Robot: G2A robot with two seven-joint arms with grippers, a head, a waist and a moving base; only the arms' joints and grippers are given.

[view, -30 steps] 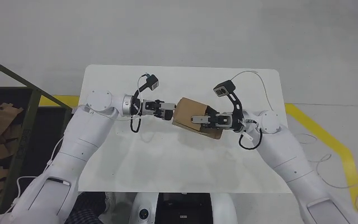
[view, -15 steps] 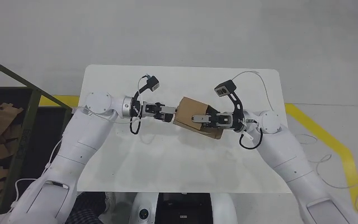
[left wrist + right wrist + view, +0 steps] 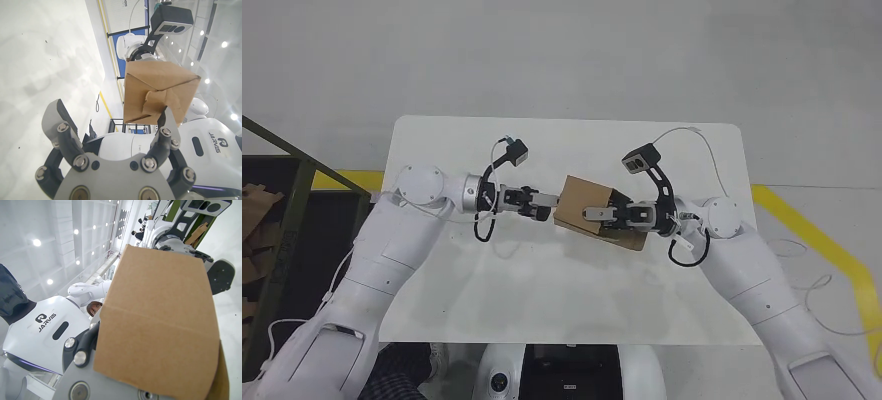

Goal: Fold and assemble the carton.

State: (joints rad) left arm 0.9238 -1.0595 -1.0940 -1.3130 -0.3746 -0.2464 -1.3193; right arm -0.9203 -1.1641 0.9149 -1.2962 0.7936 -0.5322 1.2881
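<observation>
**Holding the carton (image 3: 582,195) in the right gripper (image 3: 592,212), left gripper (image 3: 545,204) spread open beside it**

Suspends the brown cardboard carton over the middle of the white table (image 3: 542,290), seemingly clear of the surface, between the two arms. Clamps it from the right arm's side, with the right gripper closed on a wall near the open end. Shows one finger (image 3: 89,335) of that gripper lying along the outside of a cardboard panel in the right wrist view; hides the other behind the panel. Spreads the left gripper wide at the opposite, folded end and grasps nothing with it. Places one fingertip (image 3: 167,116) right at the creased flap (image 3: 155,102) on that end face; cannot tell whether in contact. Leaves the other fingertip out over the table, well apart from the cardboard. Turns the carton at a slight angle in the top view, with a loose flap (image 3: 630,240) sticking out near the right wrist.
</observation>
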